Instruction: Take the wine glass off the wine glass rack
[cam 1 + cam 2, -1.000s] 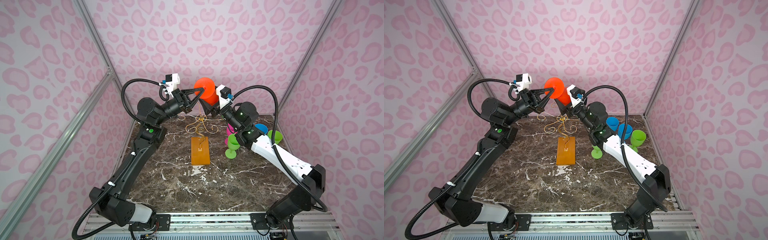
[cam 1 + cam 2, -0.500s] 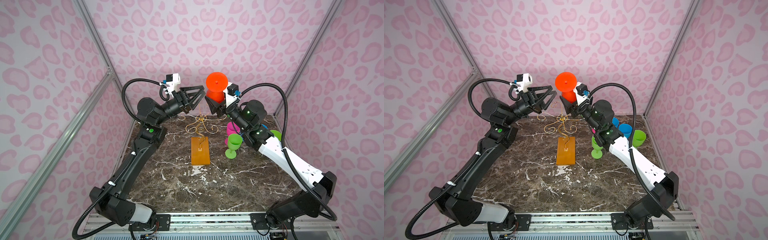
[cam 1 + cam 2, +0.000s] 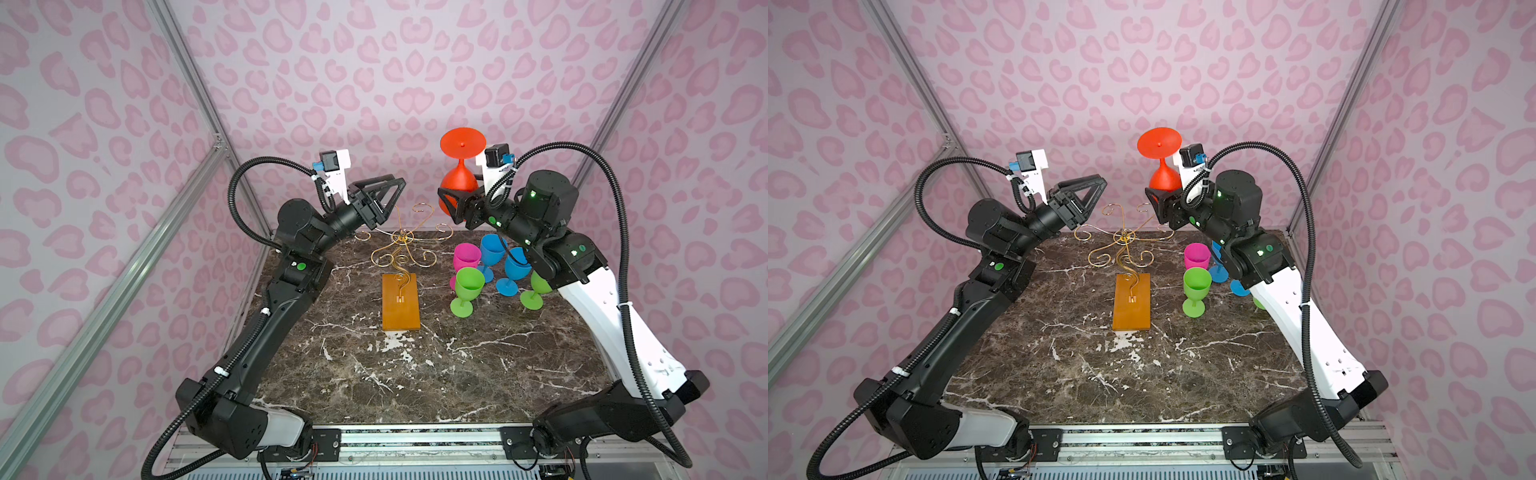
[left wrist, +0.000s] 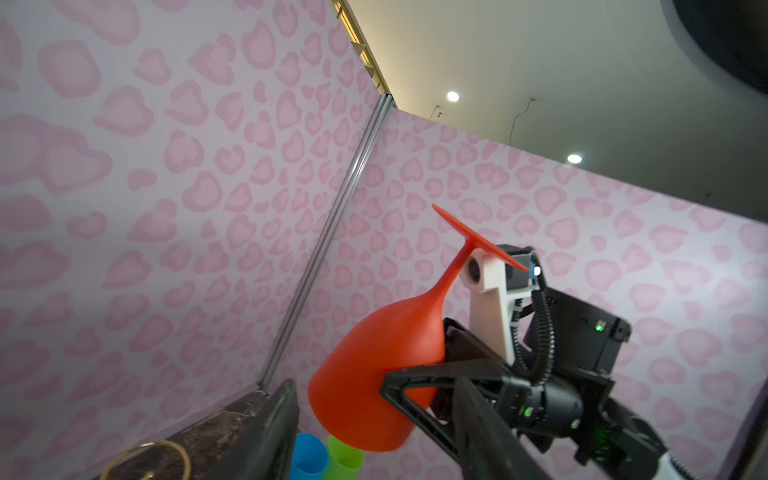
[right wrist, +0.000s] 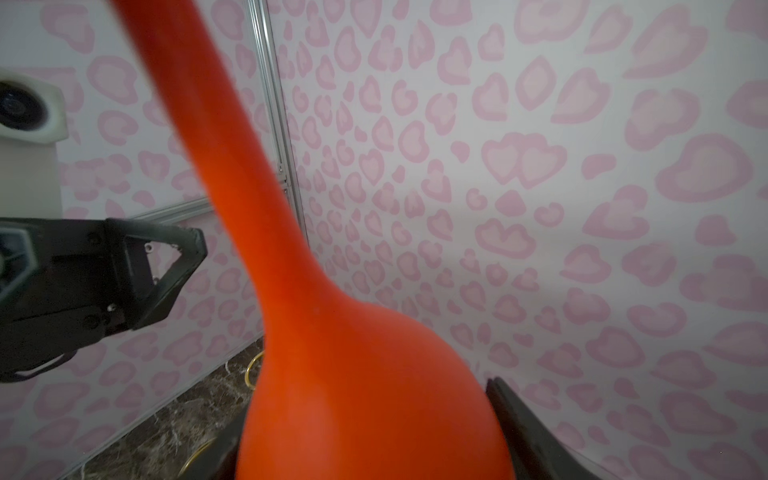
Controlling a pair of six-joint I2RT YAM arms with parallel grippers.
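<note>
Orange-red wine glass (image 3: 459, 183) is held foot-up, its bowl pinched between the fingers of the right gripper (image 3: 451, 203). In the right wrist view the bowl fills the gap between those fingers. The glass is seen clear of the wine glass rack (image 3: 400, 305), whose gold scroll arms lie below and between the two sets of fingers. Left gripper (image 3: 397, 185) is spread, with nothing between its fingers, just across from the glass.

Lift-off is judged done; carry and set-down are judged next. The pinch should be kept even, since the smooth round bowl is likely to slip. The glass should be kept above the scroll arms until it is well aside of them. It should be kept foot-up during lowering. The coloured glasses (image 3: 469, 284) stand under the right fingers on the marble top (image 3: 415, 374), so a bare spot should be picked. The left fingers should be kept out of the path.
</note>
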